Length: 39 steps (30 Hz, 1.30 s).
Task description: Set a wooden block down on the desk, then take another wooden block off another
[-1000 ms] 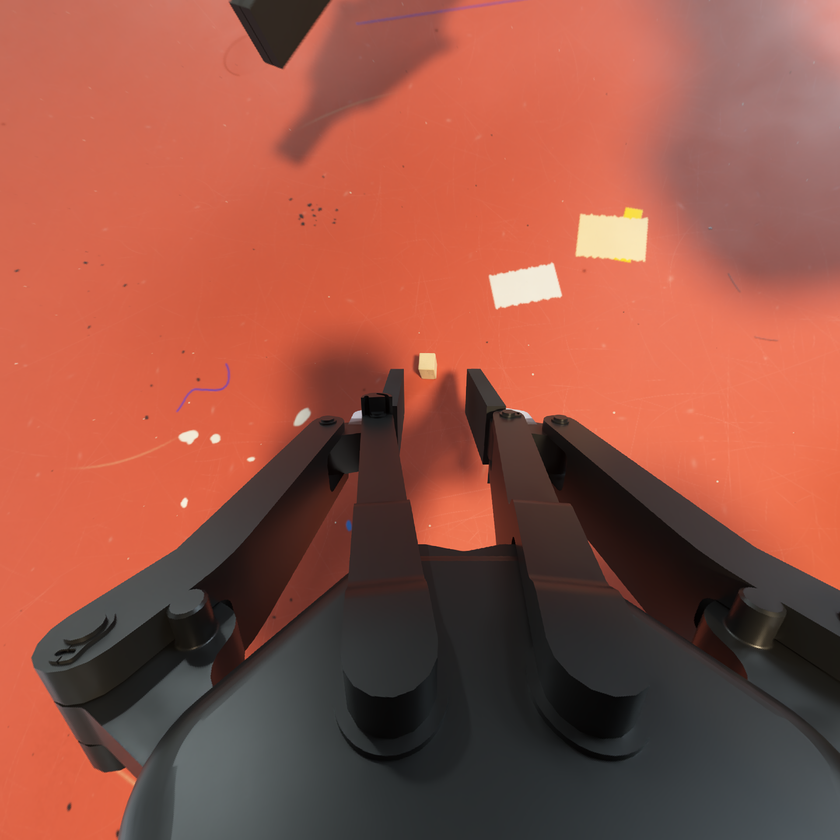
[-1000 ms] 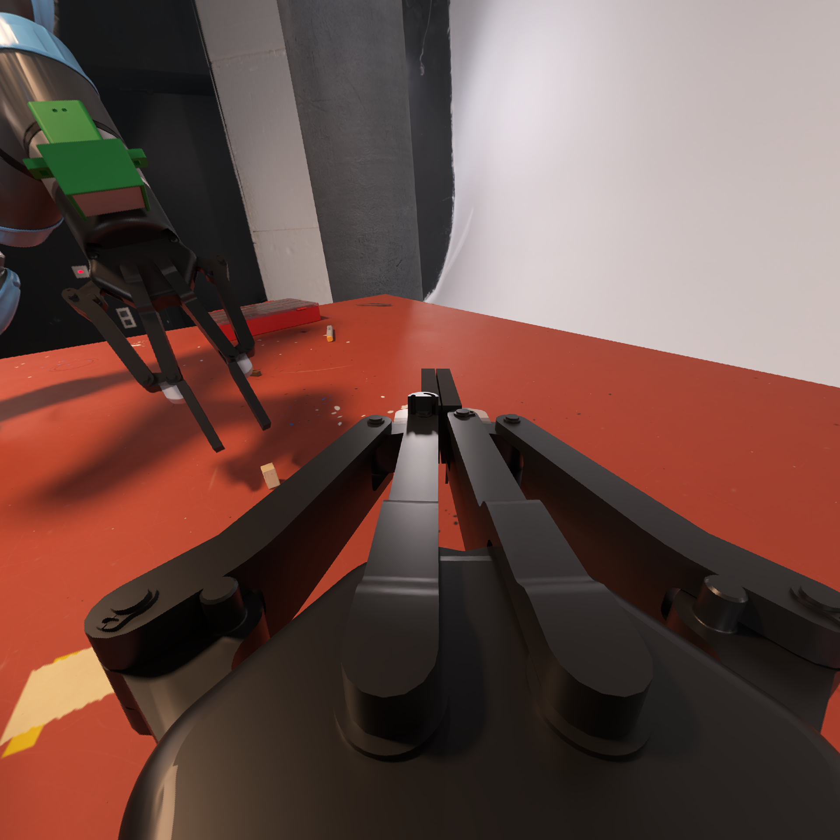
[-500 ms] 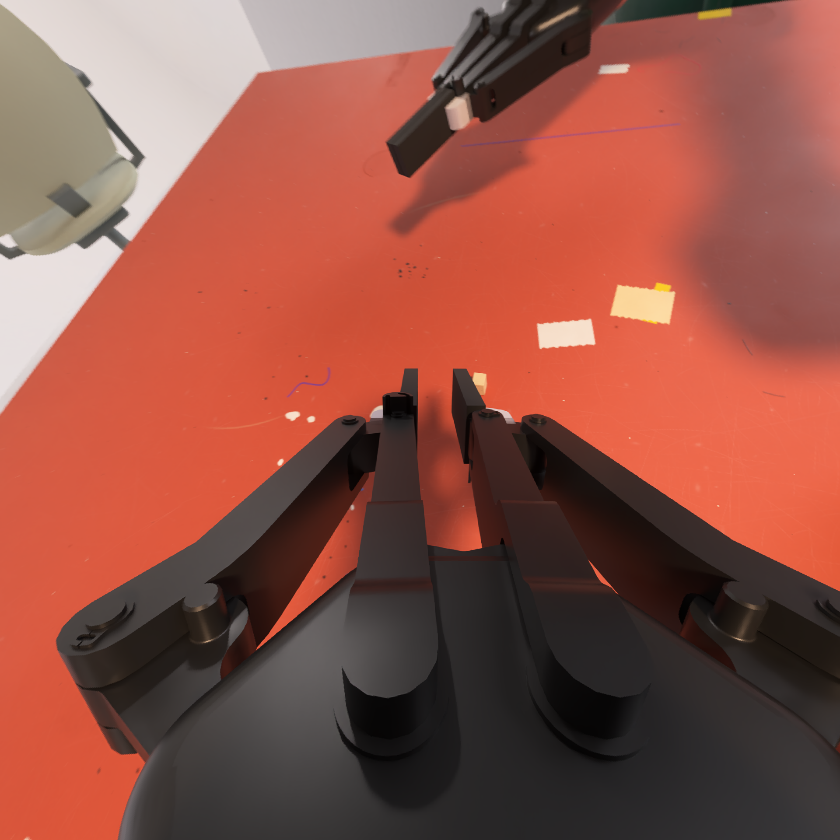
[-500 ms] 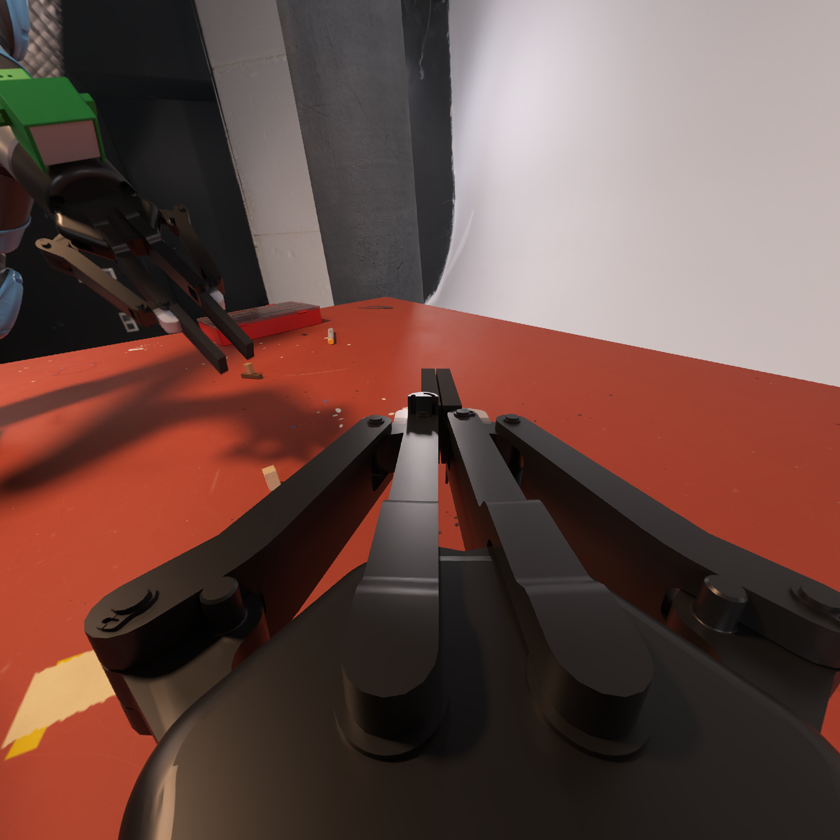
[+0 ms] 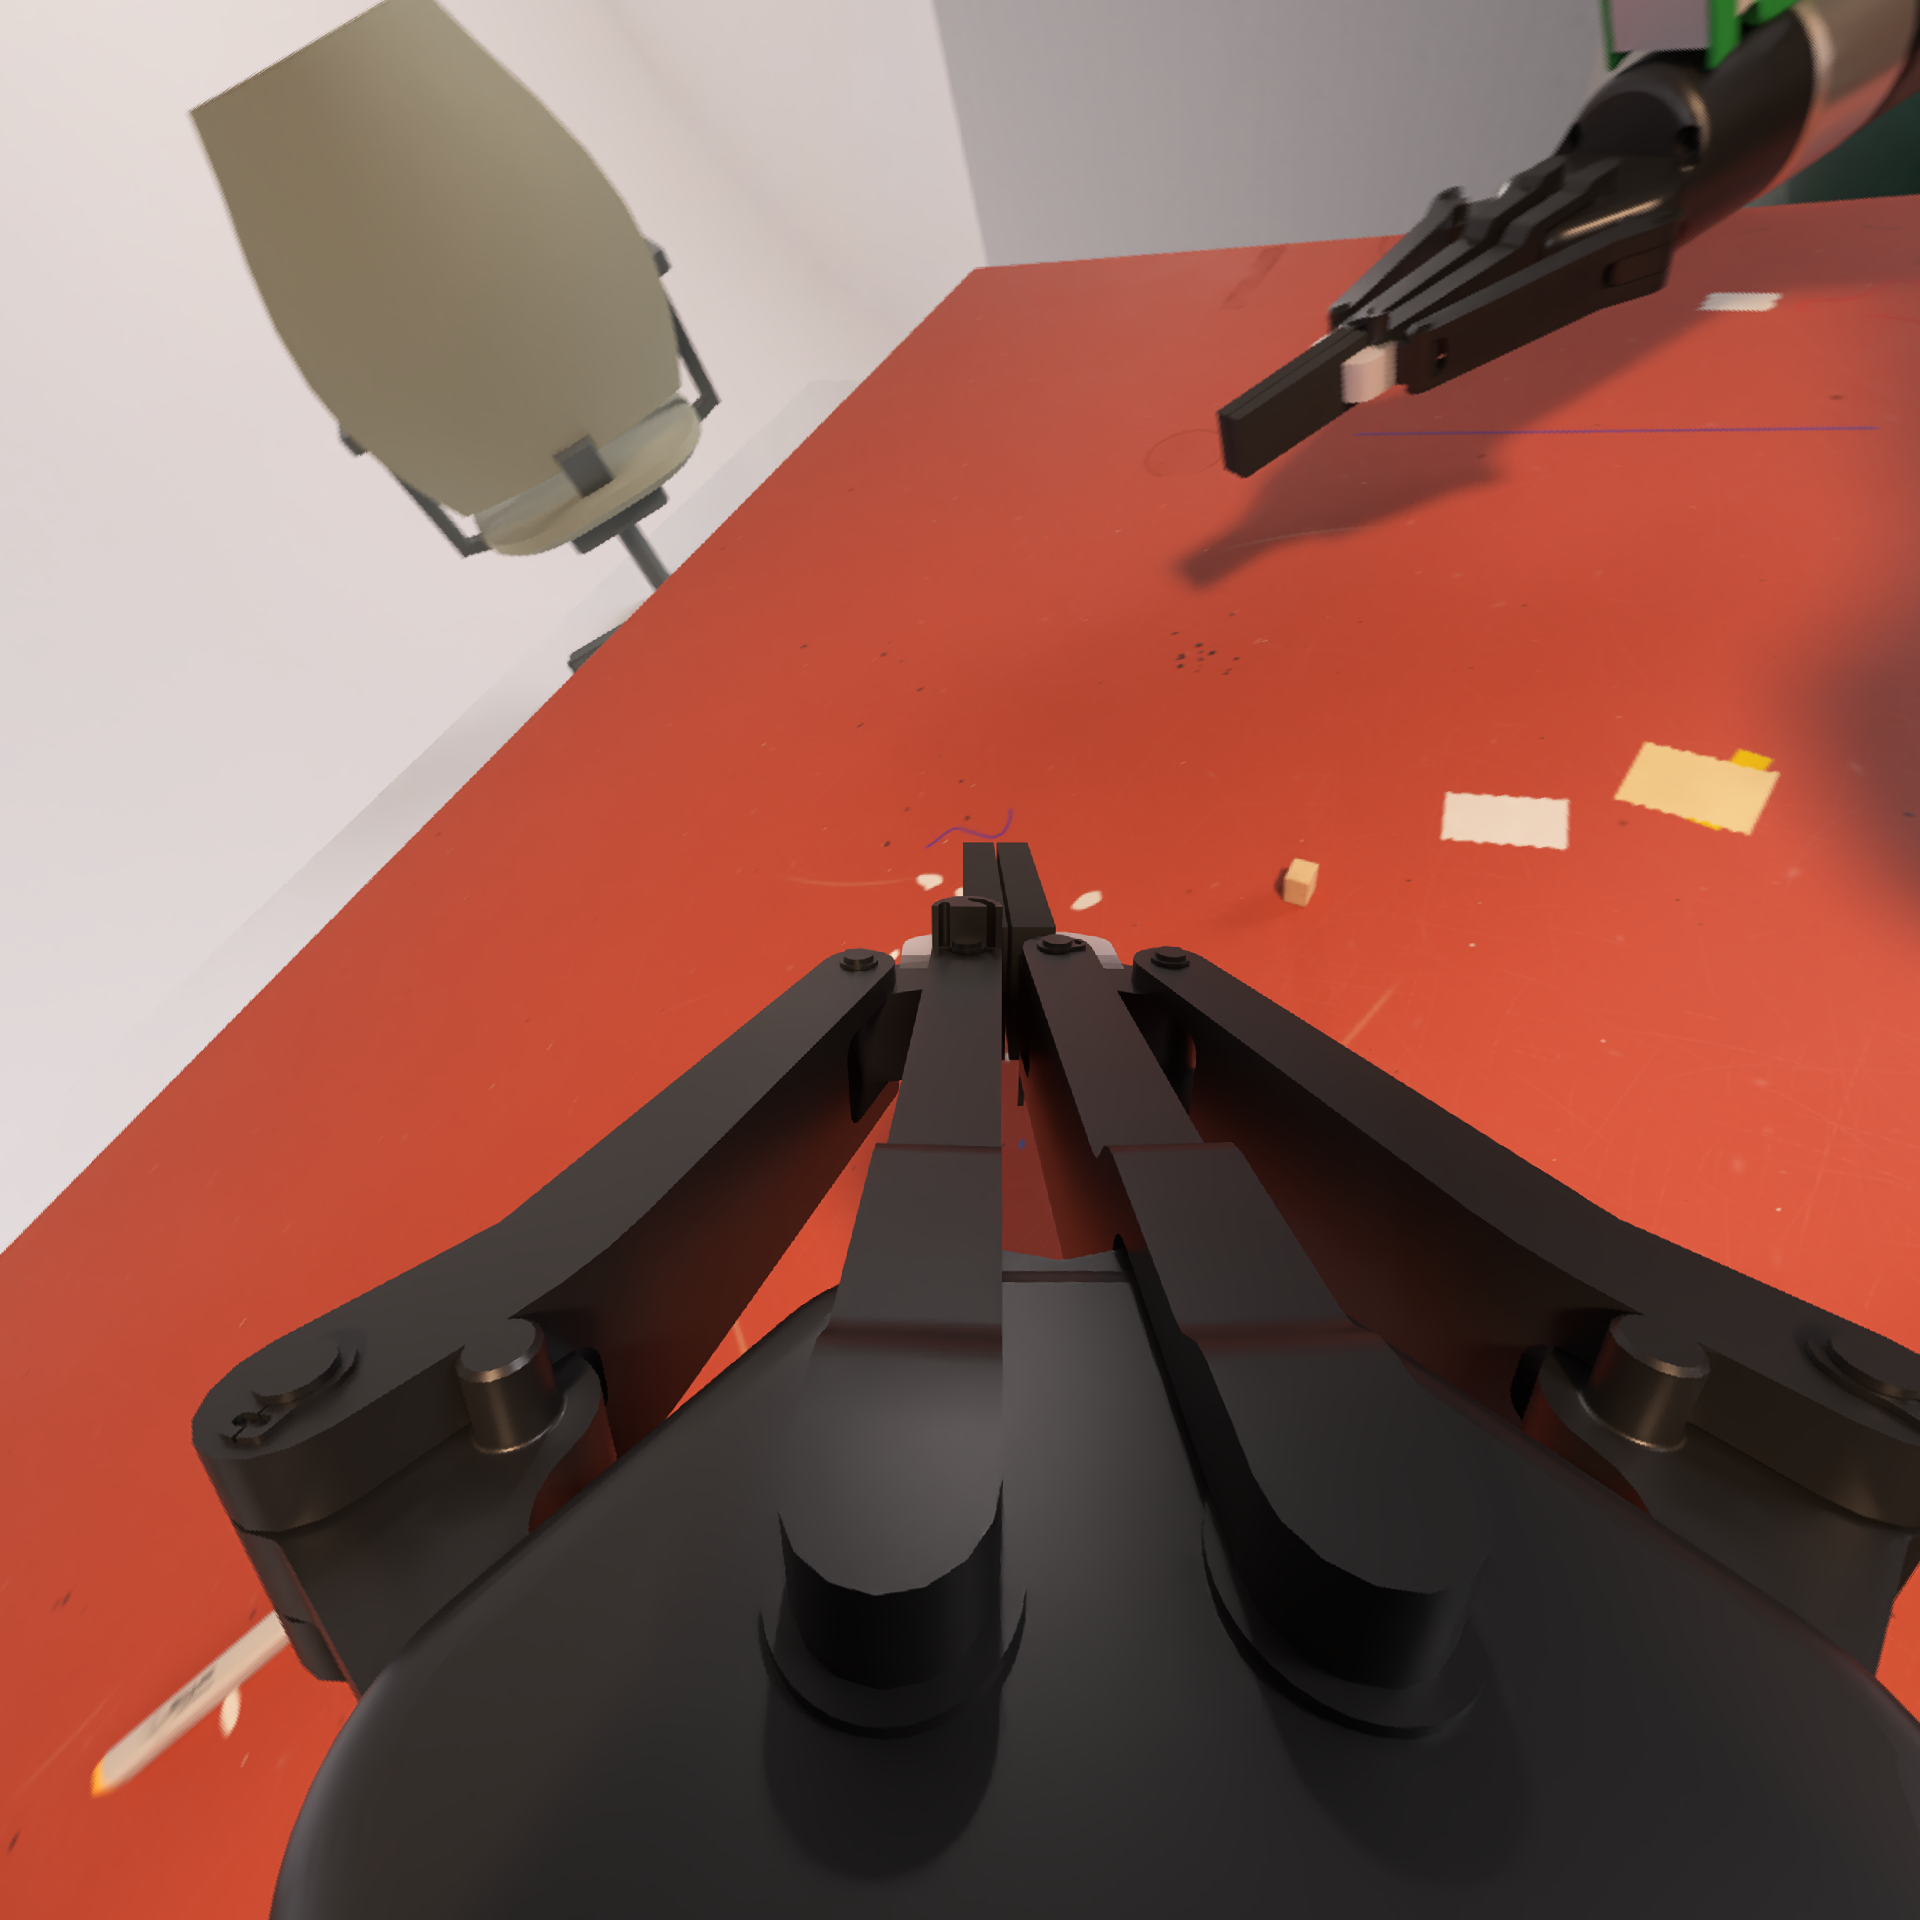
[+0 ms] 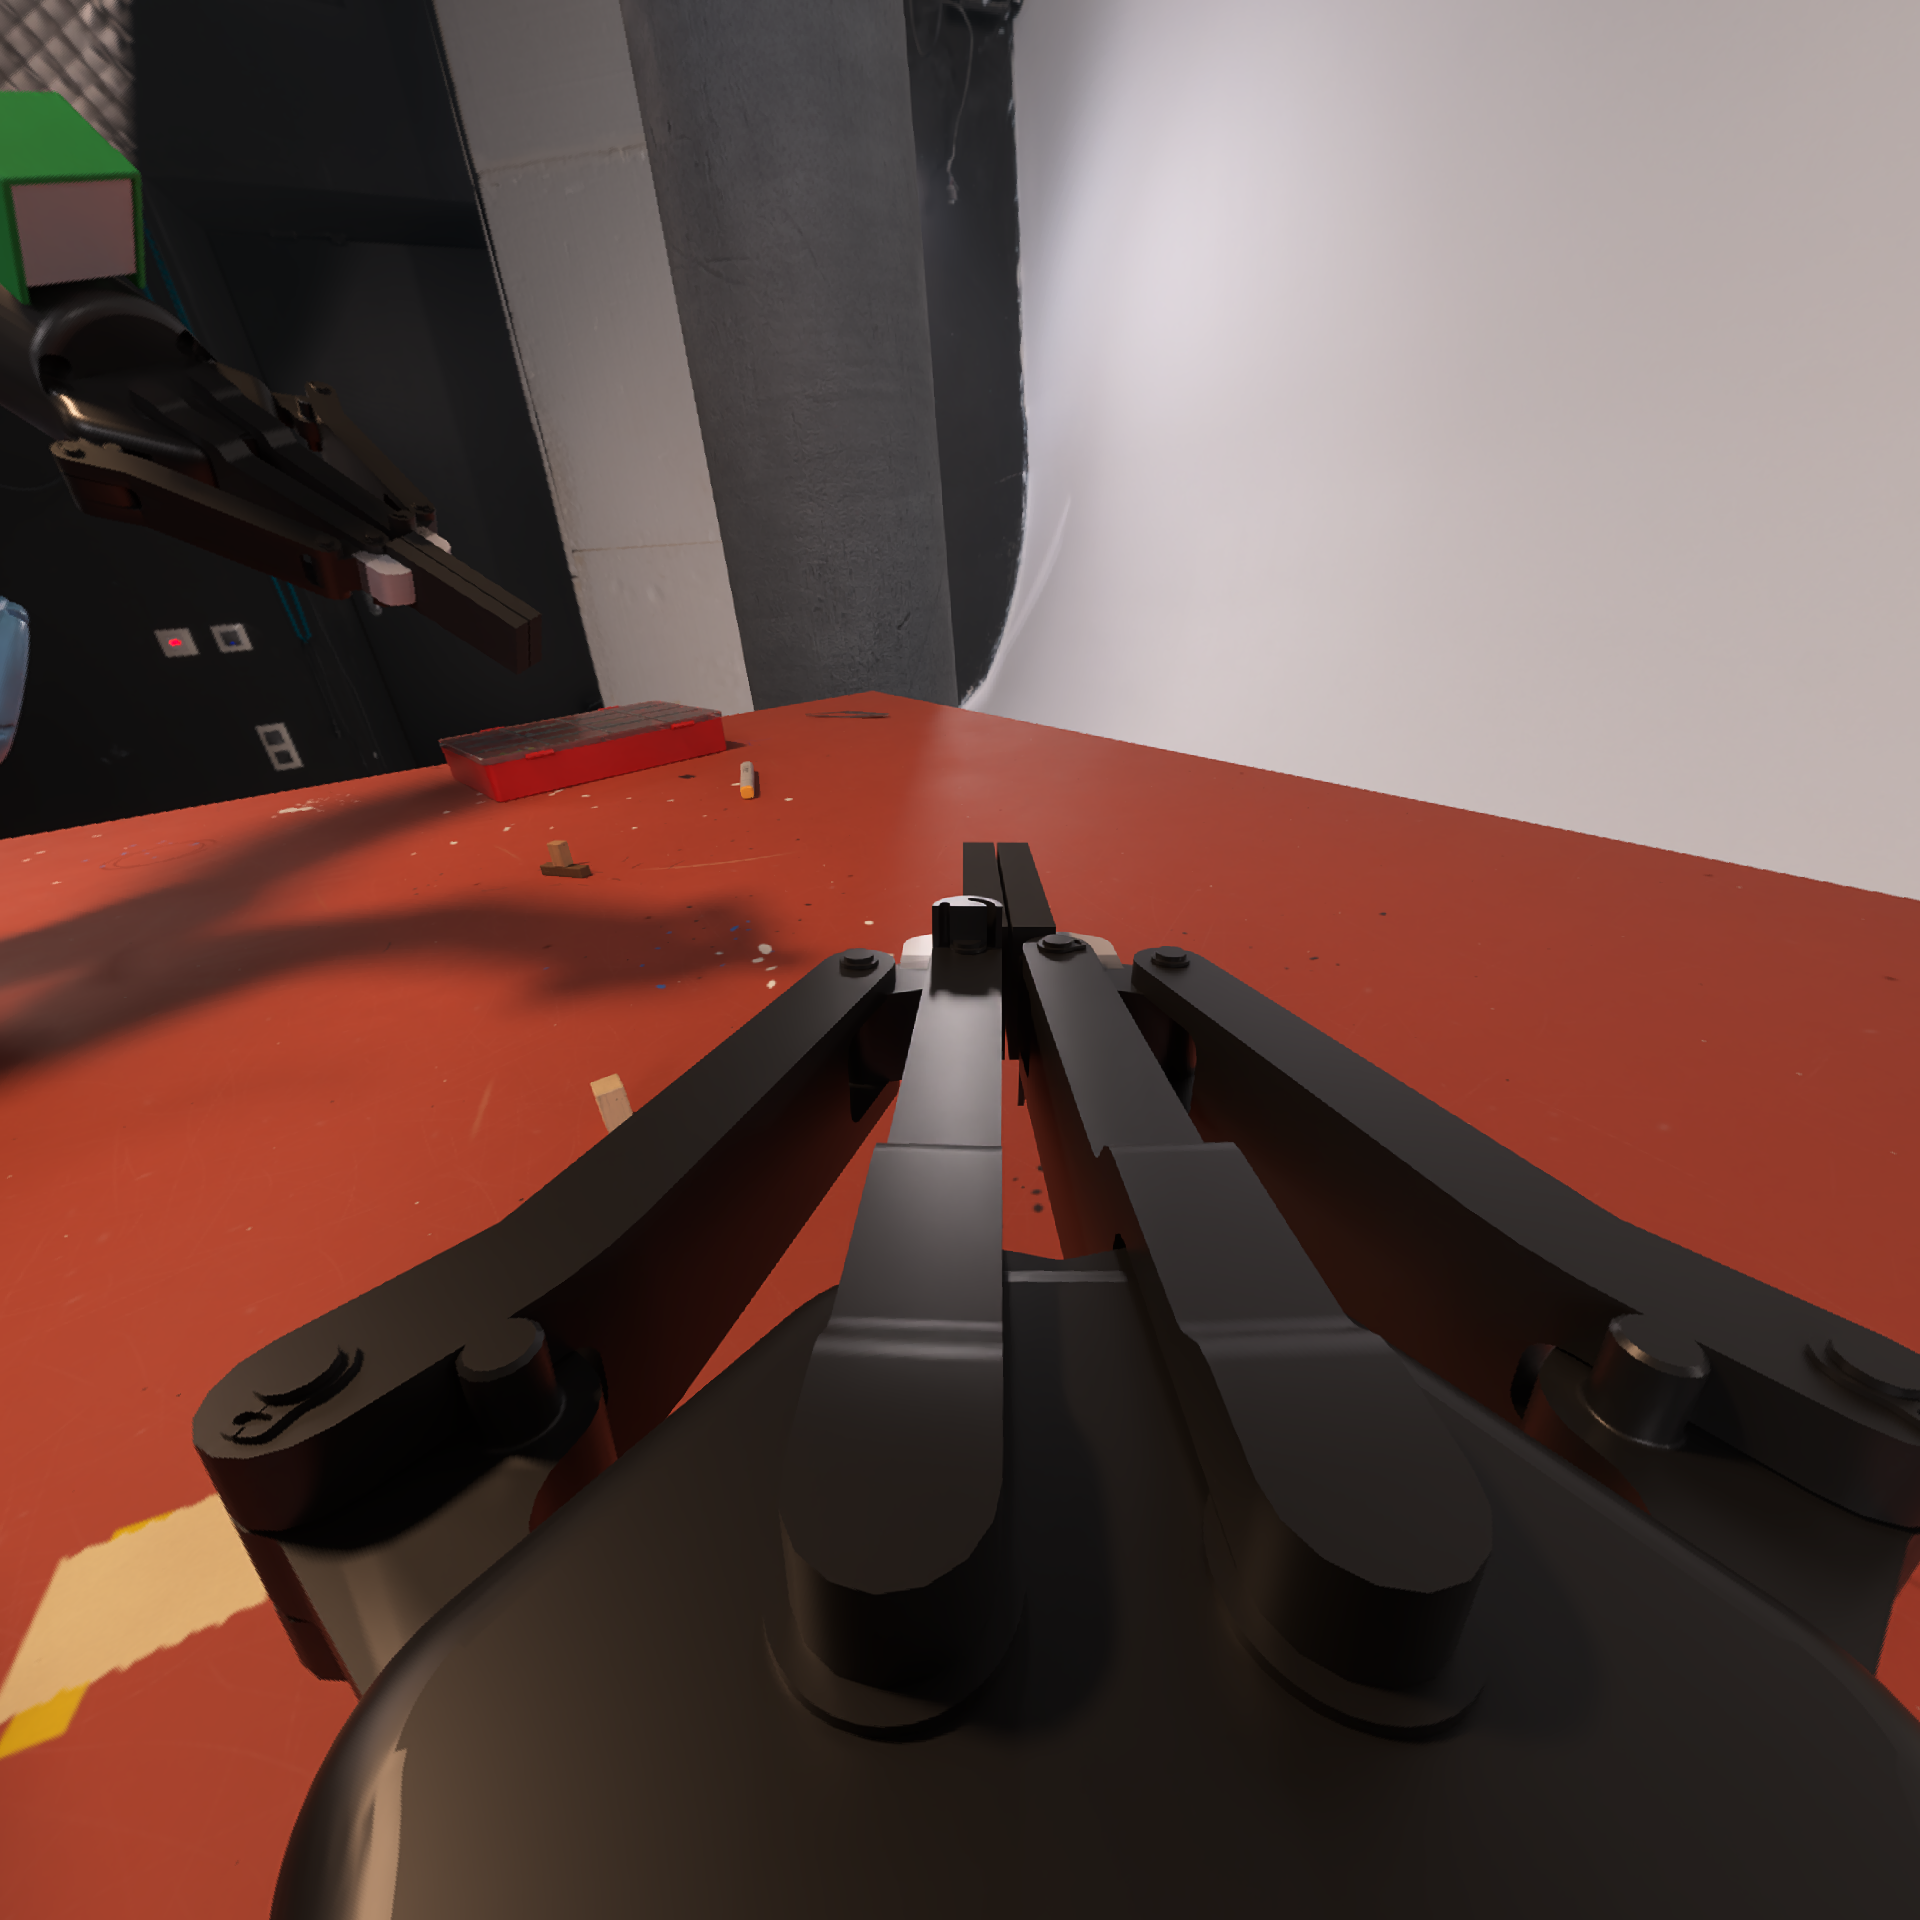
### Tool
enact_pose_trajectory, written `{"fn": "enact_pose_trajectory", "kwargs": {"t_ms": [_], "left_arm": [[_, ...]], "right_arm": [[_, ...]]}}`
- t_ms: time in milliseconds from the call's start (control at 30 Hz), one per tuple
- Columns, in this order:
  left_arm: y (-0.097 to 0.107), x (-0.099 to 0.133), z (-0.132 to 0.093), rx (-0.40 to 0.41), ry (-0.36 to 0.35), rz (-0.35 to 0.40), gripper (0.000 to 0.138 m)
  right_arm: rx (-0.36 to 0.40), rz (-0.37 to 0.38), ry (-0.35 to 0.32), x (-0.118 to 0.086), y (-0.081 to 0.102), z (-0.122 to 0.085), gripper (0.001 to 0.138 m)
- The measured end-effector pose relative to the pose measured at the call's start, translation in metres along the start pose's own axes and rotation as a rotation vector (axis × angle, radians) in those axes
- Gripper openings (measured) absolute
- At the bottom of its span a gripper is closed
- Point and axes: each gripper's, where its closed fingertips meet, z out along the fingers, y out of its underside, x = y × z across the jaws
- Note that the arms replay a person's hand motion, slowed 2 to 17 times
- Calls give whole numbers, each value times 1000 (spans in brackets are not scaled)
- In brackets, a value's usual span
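A small pale wooden block point(image 5: 1299, 881) lies alone on the red desk point(image 5: 1143, 675), to the right of my left gripper point(image 5: 995, 862), which is shut and empty, raised above the desk. The same block shows in the right wrist view point(image 6: 611, 1099), partly behind my gripper's linkage. Farther off, a small upright wooden block stands on a flat darker block point(image 6: 564, 860). My right gripper point(image 6: 1006, 868) is shut and empty above the desk. It also shows in the left wrist view point(image 5: 1262, 431), and the left gripper shows in the right wrist view point(image 6: 514, 623).
A red case point(image 6: 582, 746) lies at the desk's far edge with a small white and orange cylinder point(image 6: 746, 779) beside it. Pale paper patches point(image 5: 1504, 819) point(image 5: 1696, 788) lie right of the block. A beige chair point(image 5: 447, 312) stands beyond the desk's left edge.
My left gripper has closed, lifted and swung away to the left, leaving the pale block on the desk. The right gripper has not moved.
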Motion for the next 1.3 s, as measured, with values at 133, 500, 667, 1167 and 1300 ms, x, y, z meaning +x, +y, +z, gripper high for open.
{"fn": "enact_pose_trajectory", "kwargs": {"t_ms": [133,500,667,1167,1300], "left_arm": [[10,-20,-16,-33,-59,-40,1],[51,-69,-51,-170,-198,-95,1],[78,-78,-59,-268,-191,-113,1],[157,-92,-64,-518,-115,-143,3],[176,-91,-64,-581,-89,-149,7]], "right_arm": [[8,-2,11,1,-1,-1,1],[35,-11,48,7,-6,-3,1],[43,-17,63,9,-8,-4,1],[37,-21,77,10,-6,-3,1],[34,-23,78,10,-6,-3,1]]}}
